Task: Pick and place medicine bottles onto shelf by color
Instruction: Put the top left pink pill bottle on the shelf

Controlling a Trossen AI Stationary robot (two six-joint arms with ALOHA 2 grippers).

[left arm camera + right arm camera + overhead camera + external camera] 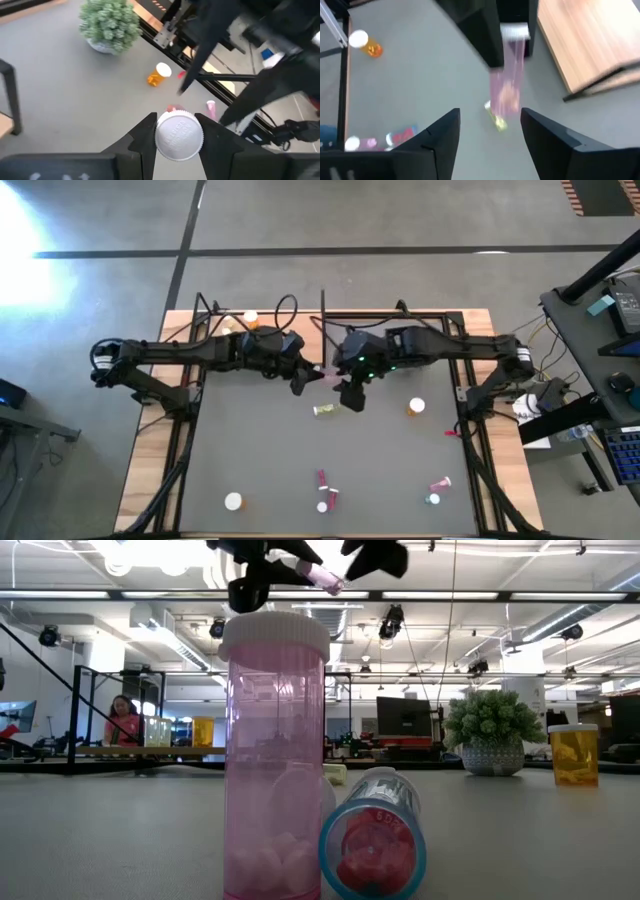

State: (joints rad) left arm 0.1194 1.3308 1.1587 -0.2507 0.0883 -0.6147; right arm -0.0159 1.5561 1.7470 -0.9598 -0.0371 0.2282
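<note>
Gripping a pink bottle (508,75) by its white cap, the left gripper (303,380) sits above the middle of the grey mat (260,450); in its own wrist view I see both fingers (142,137) pressed against the cap sides, jaws clamped tight on it; bottle held off the mat, well clear of it in the low view (325,578).

Right gripper (352,392) just beside the left one, across the pink bottle from it; its fingers (442,135) stand parted with a clear gap, nothing touching them; the bottle body shows beyond that gap, blurred, so I read it as released on this side.

Outward from the held bottle: a yellowish bottle (325,409) lies on the mat just below the two grippers; an orange bottle (415,408) stands near it, toward the right arm's side; two pink bottles (325,490) near the mat's front edge, one upright and one on its side; a white-capped bottle (233,501) at the front on the left arm's side; another pink bottle (440,483) lying at the front on the right arm's side.

Shelf (585,45): light-wood board, seen past the held bottle in the right wrist view; the visible part carries nothing; green plant (110,22) stands on the mat, well apart from the held bottle.
</note>
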